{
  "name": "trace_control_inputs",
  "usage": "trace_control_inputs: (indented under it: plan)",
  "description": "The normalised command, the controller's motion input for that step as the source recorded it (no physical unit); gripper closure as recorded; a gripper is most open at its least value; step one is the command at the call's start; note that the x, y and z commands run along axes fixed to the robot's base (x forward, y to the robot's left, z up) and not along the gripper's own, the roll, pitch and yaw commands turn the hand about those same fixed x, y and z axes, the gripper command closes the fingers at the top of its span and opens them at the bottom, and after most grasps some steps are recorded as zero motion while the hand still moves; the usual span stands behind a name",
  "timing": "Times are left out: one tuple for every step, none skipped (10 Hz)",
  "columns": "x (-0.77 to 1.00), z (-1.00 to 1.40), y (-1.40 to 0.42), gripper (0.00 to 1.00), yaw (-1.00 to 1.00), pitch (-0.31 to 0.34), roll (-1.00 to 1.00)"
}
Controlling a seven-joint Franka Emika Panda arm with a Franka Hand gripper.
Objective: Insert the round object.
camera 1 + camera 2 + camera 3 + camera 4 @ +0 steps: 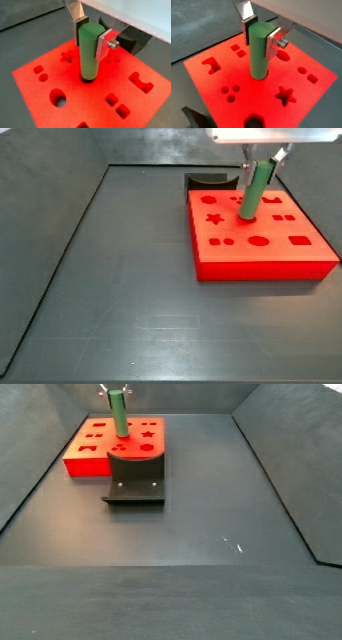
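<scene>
Risk ahead, as a judgement: jamming or tipping of the green peg [89, 50] at the mouth of the round hole [258, 76] in the red block [261, 238]. Likely cause: a slight lean of the peg, visible in a side view [253, 190], where the top sits a little off from the foot. Pressing down while tilted could wedge the peg against the hole's edge, or shove the block across the dark worktop [147, 318]. Second risk: letting go too soon, before the peg sits deep enough, leaving it free to topple onto the neighbouring cut-outs, such as the star-shaped hole [285, 94]. Third risk: slipping of the peg upward between the pads under downward push, since only the upper part is gripped.

Pincer [89, 31] above the red block, clamped on the upper part of the green peg. Silver plates narrowly apart, just the peg's width, one flat finger [246, 15] on one side and the other pressed to the opposite side, dark pads touching the green surface. Nothing else held.

Peg upright or nearly so, foot at the round hole near the middle of the block, seemingly just entered; depth impossible to tell. Dark fixture [135, 479] just beside the block in a side view, clear of the pincer.
</scene>
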Motion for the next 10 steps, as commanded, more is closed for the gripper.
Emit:
trace_control_inputs:
  plan:
    - [0.35,-0.05,-0.3,1.0,-0.14,0.029,0.13]
    - [0.22,-0.1,-0.2,1.0,-0.17,0.016,0.11]
    - [0.0,-0.18,0.0,1.0,-0.2,0.001,0.1]
    - [-0.07,-0.18,0.03,1.0,-0.31,0.01,0.07]
    - [-0.22,-0.15,0.13,1.0,-0.39,0.013,0.02]
    - [-0.27,-0.11,0.12,1.0,-0.42,0.0,0.0]
    - [-0.32,-0.14,0.13,1.0,-0.43,0.0,-0.01]
    - [-0.14,-0.14,0.0,1.0,-0.29,0.0,-0.07]
    - [0.0,-0.2,0.0,1.0,-0.16,0.0,-0.05]
    - [0.0,-0.19,-0.08,1.0,-0.14,0.0,0.01]
